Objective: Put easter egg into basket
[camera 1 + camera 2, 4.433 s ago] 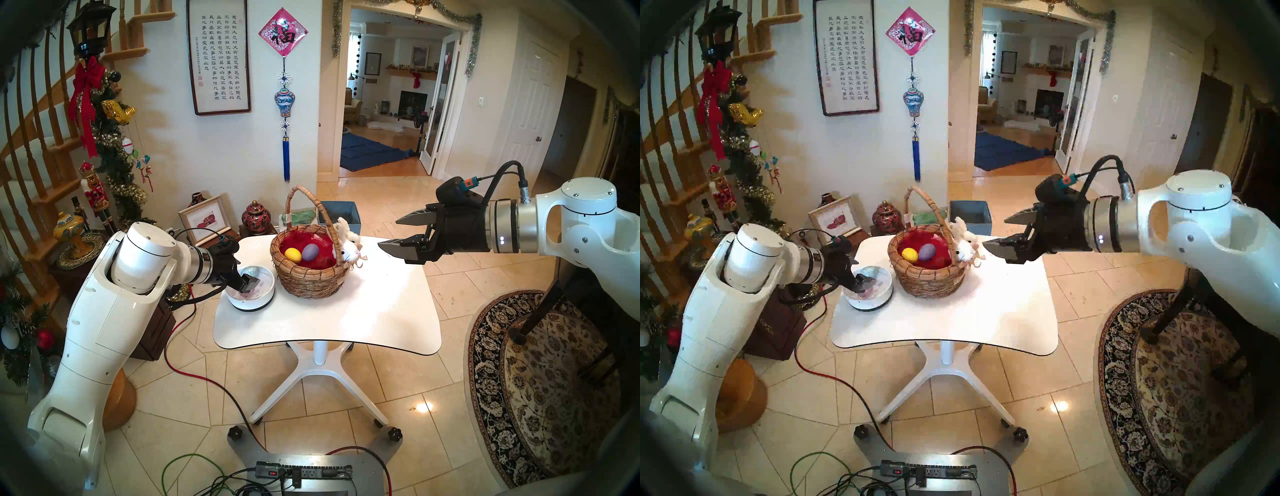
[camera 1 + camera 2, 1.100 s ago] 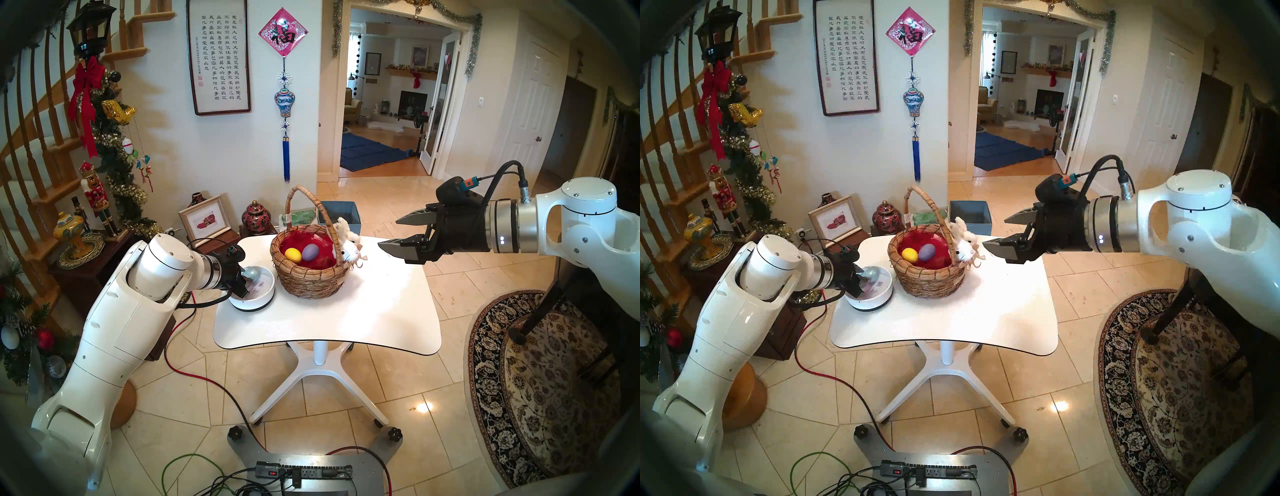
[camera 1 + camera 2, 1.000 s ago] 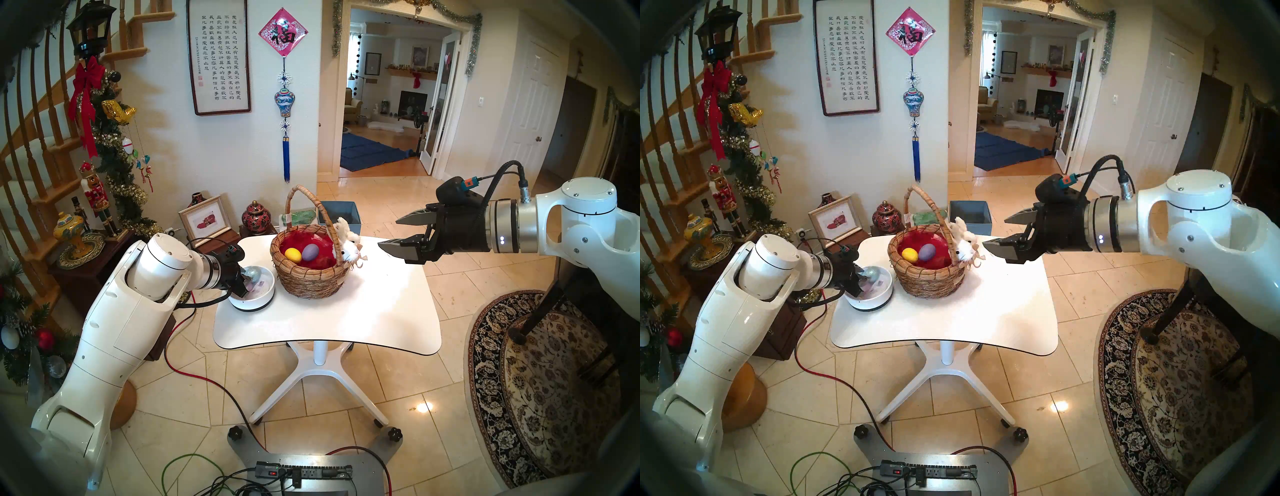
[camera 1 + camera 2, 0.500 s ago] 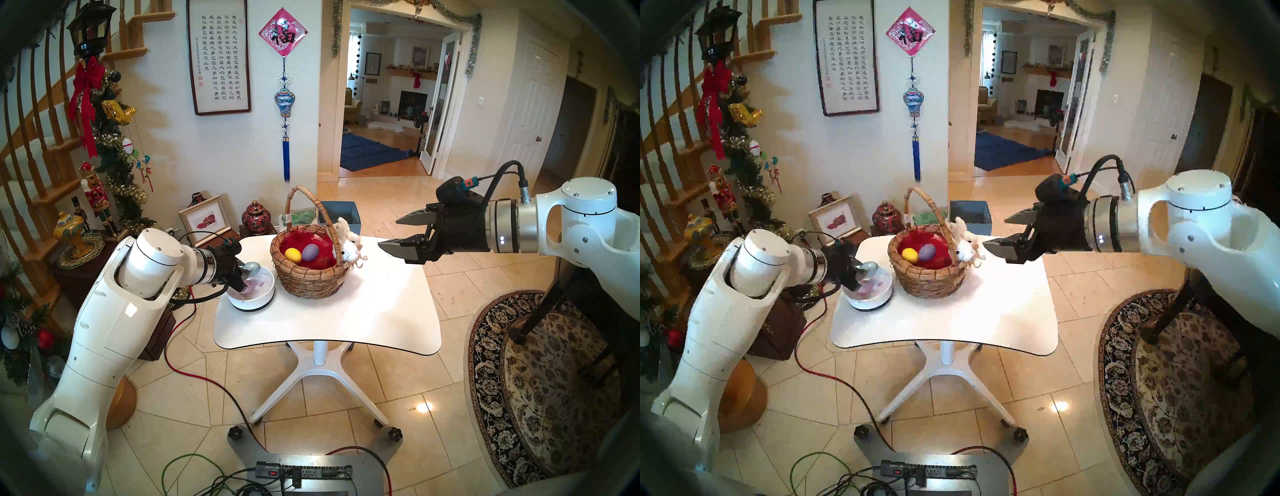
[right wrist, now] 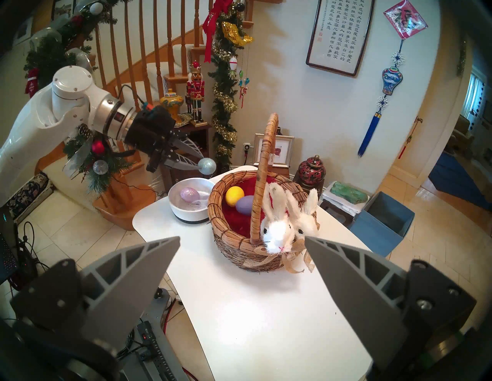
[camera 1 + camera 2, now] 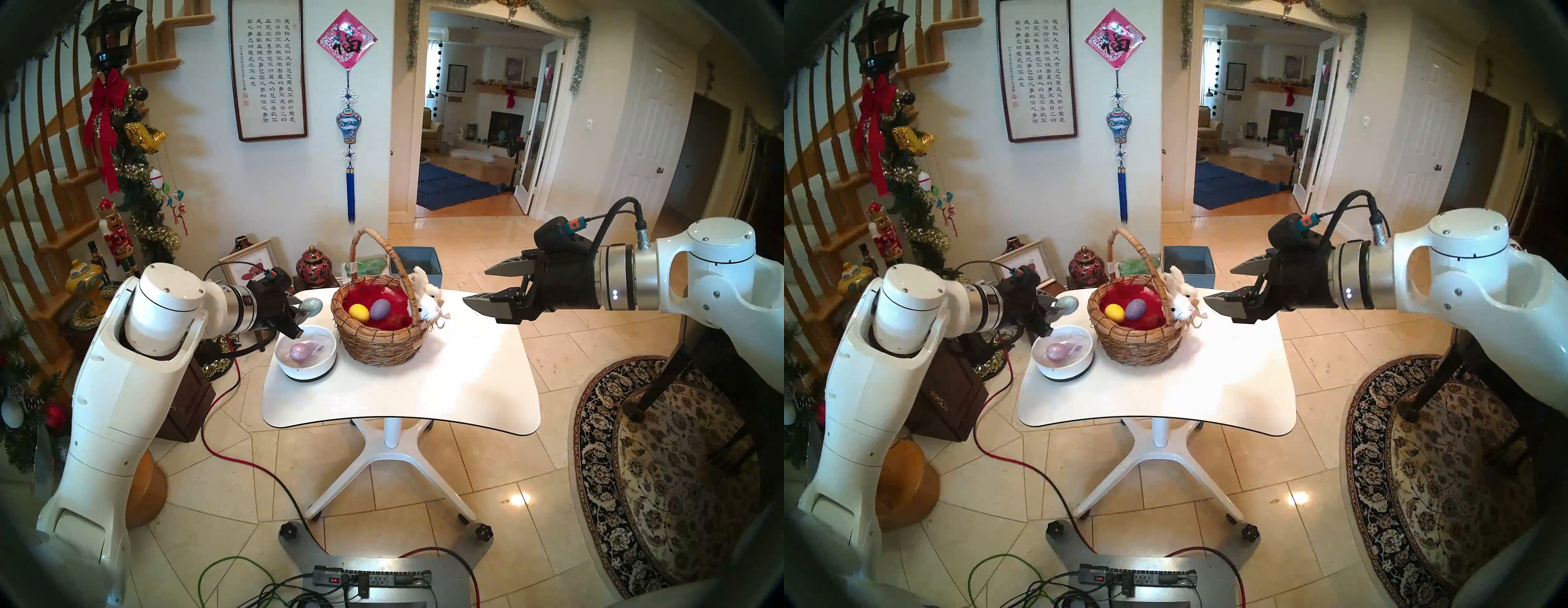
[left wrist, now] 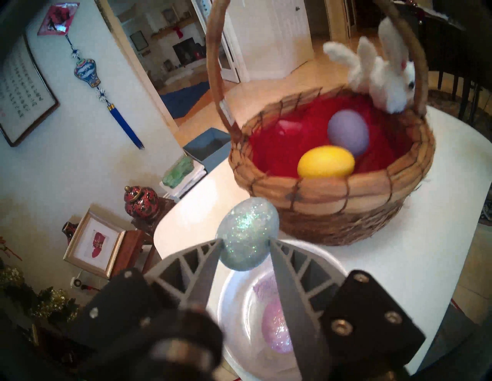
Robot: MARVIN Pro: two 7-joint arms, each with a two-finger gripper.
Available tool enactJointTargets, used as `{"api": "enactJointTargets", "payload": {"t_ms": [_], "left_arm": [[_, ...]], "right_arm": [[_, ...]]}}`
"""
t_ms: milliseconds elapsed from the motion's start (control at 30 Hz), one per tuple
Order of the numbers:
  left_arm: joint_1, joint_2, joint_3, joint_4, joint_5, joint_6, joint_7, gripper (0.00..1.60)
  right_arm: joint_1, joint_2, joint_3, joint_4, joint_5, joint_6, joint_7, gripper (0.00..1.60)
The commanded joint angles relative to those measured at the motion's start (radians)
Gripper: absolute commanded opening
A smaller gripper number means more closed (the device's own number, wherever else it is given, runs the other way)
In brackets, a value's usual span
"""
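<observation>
My left gripper (image 6: 303,313) is shut on a pale green glitter easter egg (image 6: 312,306), which sticks out past the fingertips (image 7: 247,234). It hangs above the white bowl (image 6: 312,370), just left of the wicker basket (image 6: 382,342). The red-lined basket (image 7: 332,207) holds a yellow egg (image 6: 359,312) and a purple egg (image 6: 380,308). White plush bunnies (image 5: 277,228) sit on its right rim. A pink glitter egg (image 6: 300,352) lies in the bowl. My right gripper (image 6: 475,285) hovers open to the right of the basket, holding nothing.
Everything stands on a small white table (image 6: 403,390). Behind it are a blue box (image 6: 418,261), a red jar (image 6: 313,265) and a framed picture (image 6: 252,265). A garlanded staircase (image 6: 51,191) rises at the left, and a patterned rug (image 6: 662,475) lies at the right.
My left gripper has risen out of the bowl with the green glitter egg and moved back and up. The pink egg in the bowl is now uncovered. The right arm has not moved.
</observation>
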Motion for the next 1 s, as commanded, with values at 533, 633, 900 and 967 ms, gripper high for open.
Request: {"api": "enactJointTargets", "payload": {"t_ms": [533,633,900,967], "left_arm": [[-0.17,-0.155,0.235,0.026,0.065,-0.027,0.099,0.88],[-0.196,-0.174,0.259,0.071,0.074,-0.022,0.111,0.88],[-0.199,-0.195,0.262,0.107,0.076,-0.035,0.137,1.0],[-0.196,-0.196,0.256,0.107,0.073,-0.035,0.139,1.07]], "right_arm": [[0.006,0.0,0.009,0.002,-0.001,-0.002,0.001,1.6],[0.006,0.0,0.01,0.003,-0.001,-0.002,0.001,1.6],[0.005,0.0,0.011,0.003,-0.002,-0.002,0.002,1.6],[0.005,0.0,0.011,0.003,-0.002,-0.002,0.002,1.6]]}}
